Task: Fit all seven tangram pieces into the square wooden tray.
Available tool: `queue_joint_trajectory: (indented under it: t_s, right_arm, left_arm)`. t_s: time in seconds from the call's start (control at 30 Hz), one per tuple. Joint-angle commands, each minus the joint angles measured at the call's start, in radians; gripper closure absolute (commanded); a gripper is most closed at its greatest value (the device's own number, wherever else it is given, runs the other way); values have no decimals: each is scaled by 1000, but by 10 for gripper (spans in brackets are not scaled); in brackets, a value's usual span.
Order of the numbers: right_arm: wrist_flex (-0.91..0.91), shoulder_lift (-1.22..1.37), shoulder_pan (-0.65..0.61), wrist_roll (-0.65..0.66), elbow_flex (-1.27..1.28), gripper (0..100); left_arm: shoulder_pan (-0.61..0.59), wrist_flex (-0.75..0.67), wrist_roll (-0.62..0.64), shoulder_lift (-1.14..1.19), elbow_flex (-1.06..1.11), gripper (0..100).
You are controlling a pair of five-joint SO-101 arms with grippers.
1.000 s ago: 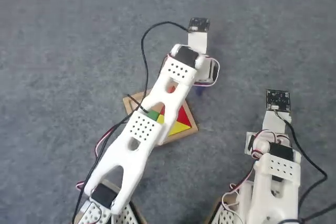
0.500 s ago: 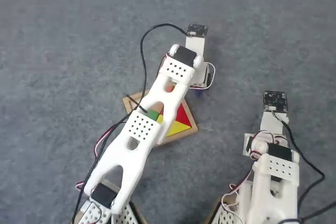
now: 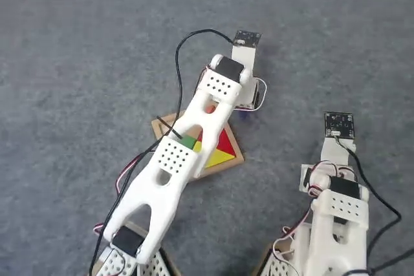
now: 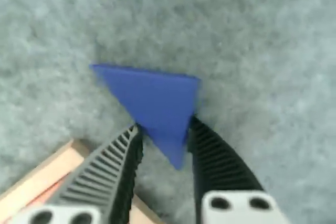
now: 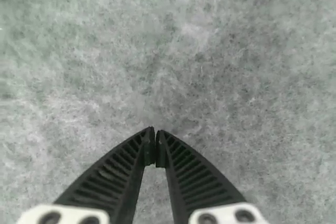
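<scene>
Triangle (image 4: pixel 152 98): blue, flat-faced, over the grey mat (image 3: pixel 77 82) just beyond the far corner of the tray (image 3: pixel 234 158). It is outside the tray and not touching it.

Left gripper (image 4: pixel 161 129): clamped on the triangle's narrow corner, one finger against each sloping edge. The broad side sticks out past the fingertips. Whether the piece is clear of the mat cannot be told.

Tray: part-filled. A red piece (image 3: pixel 223 140), a yellow piece (image 3: pixel 220 158) and a green piece (image 3: pixel 188 141) show beside the left arm, which covers the rest.

Right gripper (image 5: pixel 155 137): fingers together, holding nothing, over bare mat well apart from the tray.

Assessment: the step in hand is carrying the triangle into the tray.
- The hold on tapering edges looks liable to slip, so keep the squeeze firm and the travel slow.
- Lift enough to clear the rim.
- Turn the wrist until the long edge lines up with the open gap.
- Lower the piece flat and release only once it is seated.
- Risk: a corner catching on the rim or riding up on a neighbouring piece.
</scene>
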Motion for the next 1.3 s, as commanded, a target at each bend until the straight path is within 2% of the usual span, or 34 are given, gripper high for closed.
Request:
queue_joint_trajectory:
  t_s: [0.0, 0.37, 0.57, 0.73, 0.93, 1.07, 1.27]
  right_arm:
    - [-15, -31, -7, 12, -9, 991]
    - [-15, -31, -8, 12, -9, 991]
    - [-15, -31, -8, 12, -9, 991]
    - [-15, -31, -8, 12, -9, 991]
    - [-15, -31, -8, 12, -9, 991]
    - [-15, -31, -8, 12, -9, 991]
    - [-15, -31, -8, 12, -9, 991]
  left_arm:
    - [-8, 48, -52, -80, 88, 931]
    - [-5, 44, -149, -460, 417, 934]
    - [-6, 35, -213, -578, 466, 927]
    - [-21, -129, -195, -535, 518, 771]
    - [-89, -287, -41, -361, 496, 769]
    - [-107, -284, 0, -250, 387, 769]
    - [-86, -187, 41, -127, 163, 768]
